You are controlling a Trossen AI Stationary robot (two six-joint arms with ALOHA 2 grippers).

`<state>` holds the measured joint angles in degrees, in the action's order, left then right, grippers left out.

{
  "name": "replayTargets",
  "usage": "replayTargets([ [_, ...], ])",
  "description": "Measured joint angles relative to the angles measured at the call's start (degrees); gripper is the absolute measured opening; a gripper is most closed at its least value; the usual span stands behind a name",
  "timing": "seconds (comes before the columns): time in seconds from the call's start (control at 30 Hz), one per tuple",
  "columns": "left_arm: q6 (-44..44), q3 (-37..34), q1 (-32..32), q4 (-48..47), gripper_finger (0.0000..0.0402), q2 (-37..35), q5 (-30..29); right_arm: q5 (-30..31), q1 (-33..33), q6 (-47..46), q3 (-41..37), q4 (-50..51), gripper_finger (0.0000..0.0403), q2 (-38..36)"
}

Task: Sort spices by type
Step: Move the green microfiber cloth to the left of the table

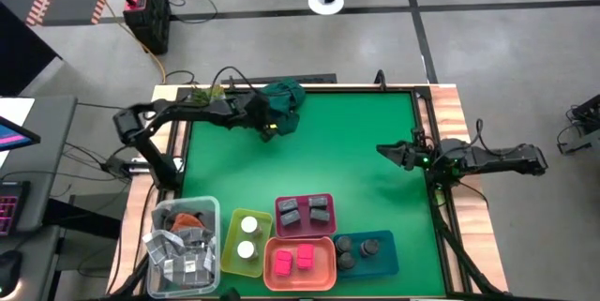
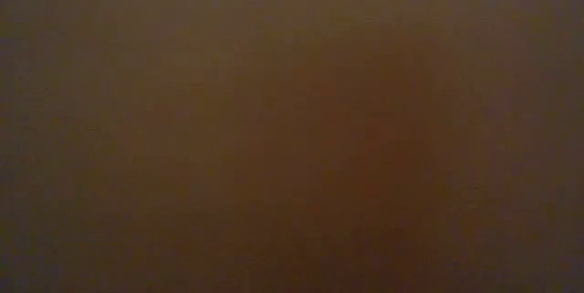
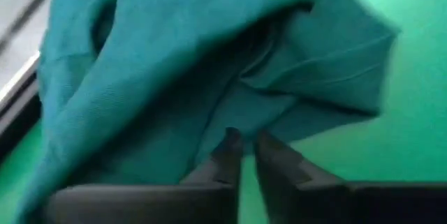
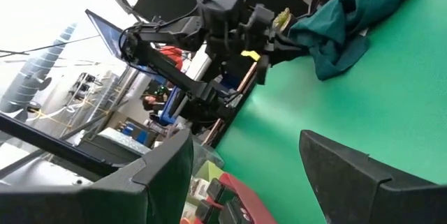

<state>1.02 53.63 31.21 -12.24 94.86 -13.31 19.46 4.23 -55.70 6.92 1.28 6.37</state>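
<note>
The dark green cloth (image 1: 284, 99) lies bunched at the table's far edge. My left gripper (image 1: 271, 129) sits at its near side, fingers all but shut (image 3: 243, 144). My right gripper (image 1: 386, 151) hovers open (image 4: 246, 140) over bare mat near the table's right edge, touching nothing. The spices sit in trays at the near edge: two white-lidded jars (image 1: 247, 237) in the yellow tray, dark grey boxes (image 1: 305, 212) in the pink tray, pink blocks (image 1: 293, 262) in the orange tray, dark round jars (image 1: 356, 249) in the blue tray. The low view is dark and shows nothing. My left gripper holds nothing; its fingertips are over the dark green cloth's near edge (image 3: 241, 123), with a gap between them. The fingers come slanting down from the table's left. The cloth's bulk (image 3: 174, 77) lies heaped and slack beyond the fingers.
A clear bin (image 1: 159, 254) of crumpled packets stands at the near left corner, beside the yellow tray (image 1: 231, 245). The green mat's (image 1: 356, 142) middle and right are bare. A raised frame (image 1: 424, 113) borders the table. Cables and a stand lie on the floor beyond.
</note>
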Motion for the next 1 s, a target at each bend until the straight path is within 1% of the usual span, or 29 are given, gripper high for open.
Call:
replayTargets([
  [0.03,1.35,0.00,-0.10,-0.14,0.0020,-0.60,1.16,0.00,0.00,0.00,0.00,-0.01,0.0285,0.00],
  [0.17,5.81,0.00,-0.84,-3.48,0.0003,-5.37,6.32,0.00,0.00,0.01,0.00,-0.59,0.0285,0.00],
  [0.33,9.92,-0.15,-3.17,-14.61,0.0001,-14.00,21.26,0.00,0.00,-0.20,0.00,-0.90,0.0285,-0.01],
  [0.37,10.26,-0.30,-3.86,-16.71,0.0001,-15.76,23.48,0.01,0.00,-0.19,0.00,-0.92,0.0285,-0.01],
  [0.43,9.98,-0.35,-5.73,-20.38,0.0001,-19.17,23.73,0.01,0.00,0.01,0.00,-0.96,0.0285,-0.02],
  [0.47,9.17,-0.37,-6.70,-21.54,0.0001,-20.73,21.80,0.02,0.00,0.02,0.00,-0.96,0.0285,-0.02],
  [0.5,8.42,-0.42,-7.70,-21.76,0.0001,-21.97,18.03,0.02,0.00,0.02,0.00,-0.96,0.0285,-0.02],
  [0.6,5.28,-0.42,-9.21,-16.70,0.0001,-23.62,4.25,0.02,0.00,0.04,0.00,-0.98,0.0285,-0.02],
  [0.63,3.19,-0.42,-9.12,-13.87,0.0003,-23.58,1.86,0.02,0.00,0.04,0.00,-0.98,0.0285,-0.02],
  [0.7,-0.74,-0.35,-8.07,-7.88,0.0016,-21.92,1.13,0.02,0.00,-0.03,0.00,-0.98,0.0286,-0.02],
  [0.77,-4.59,-0.22,-7.34,-3.38,0.0040,-19.09,1.35,0.02,-0.02,-0.20,0.00,-0.99,0.0286,0.00],
  [0.87,-13.57,-0.26,-7.12,3.35,0.0093,-13.77,0.77,0.03,-0.02,-0.24,0.00,-0.94,0.0286,-0.02],
  [0.9,-15.80,-0.26,-7.14,5.62,0.0114,-11.99,-0.88,0.03,-0.02,-0.56,0.00,-0.92,0.0286,0.00],
  [1.0,-18.54,0.76,-7.02,9.09,0.0178,-7.08,-10.32,0.04,0.35,-1.31,0.00,-1.11,0.0286,0.00],
])
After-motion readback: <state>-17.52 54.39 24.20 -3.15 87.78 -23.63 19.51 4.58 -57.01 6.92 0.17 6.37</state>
